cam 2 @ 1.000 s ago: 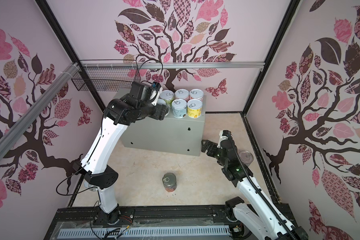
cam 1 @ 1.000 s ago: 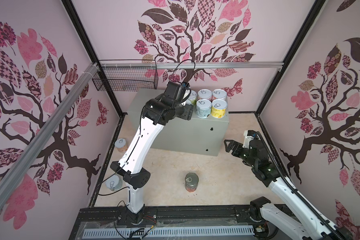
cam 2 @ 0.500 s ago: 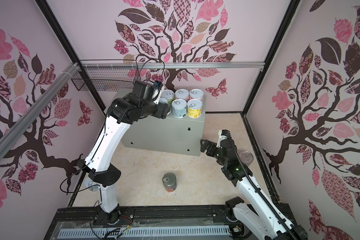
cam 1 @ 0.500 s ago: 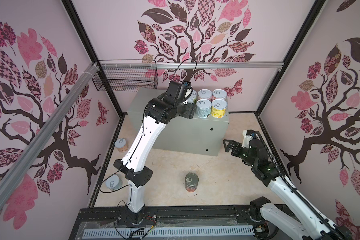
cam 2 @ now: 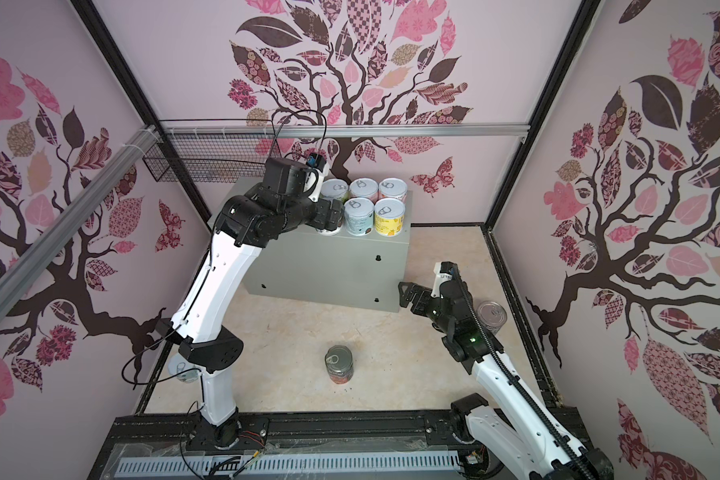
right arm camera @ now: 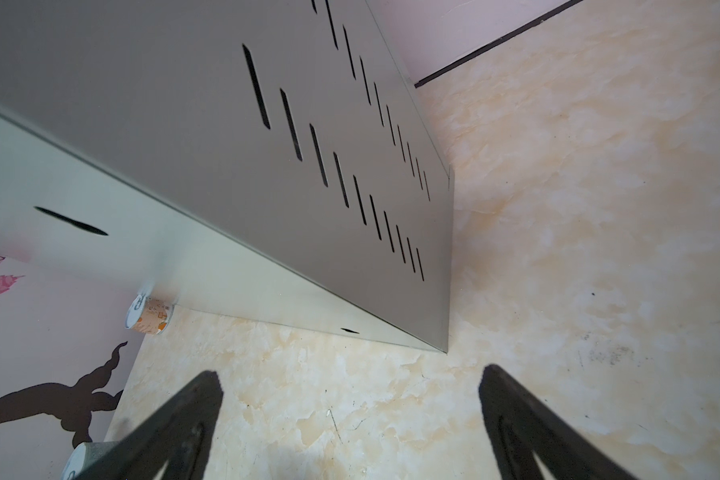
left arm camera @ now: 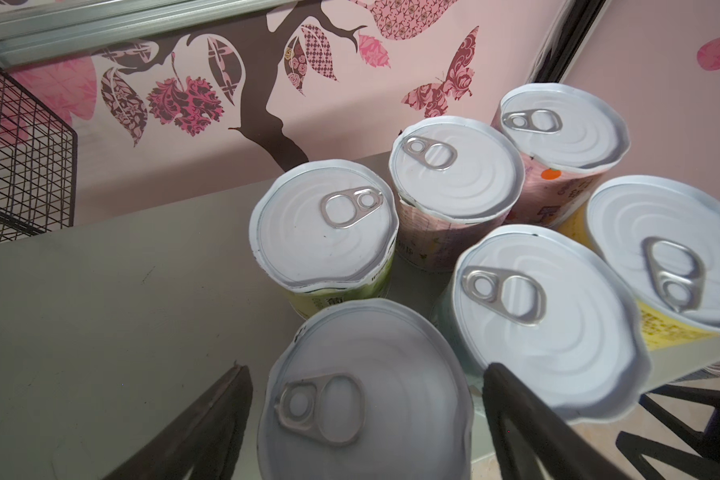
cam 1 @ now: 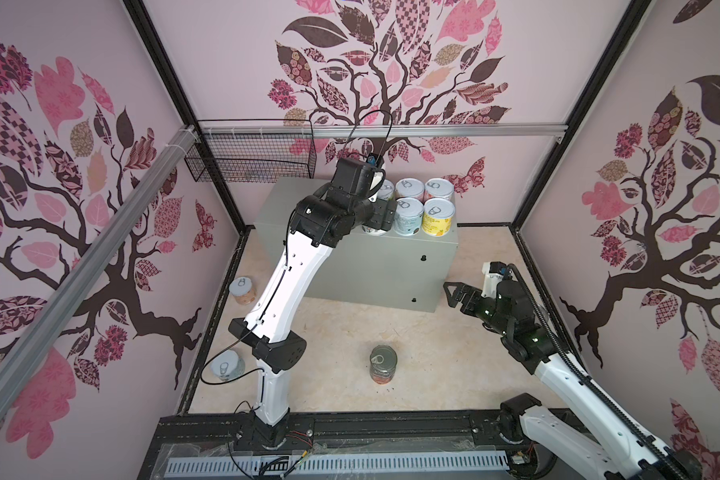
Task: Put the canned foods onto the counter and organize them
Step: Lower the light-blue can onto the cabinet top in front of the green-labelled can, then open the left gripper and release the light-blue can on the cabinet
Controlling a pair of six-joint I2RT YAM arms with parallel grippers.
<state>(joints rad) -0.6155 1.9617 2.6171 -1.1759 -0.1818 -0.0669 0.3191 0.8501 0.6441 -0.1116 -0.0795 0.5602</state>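
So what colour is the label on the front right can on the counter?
Yellow. The front right can on the counter shows it best in a top view.

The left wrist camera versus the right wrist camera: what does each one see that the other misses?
Only the left wrist view shows six short white-topped pull-tab cans clustered on top of the grey metal box, the nearest can sitting between the open left tool's black fingers, plus the black wire mesh basket.

Only the right wrist view shows the box's slotted side panel, the marbled beige floor, an orange-labelled can by the wall, and the empty, open right tool.

Both share the large grey metal box and the pink tree wallpaper.
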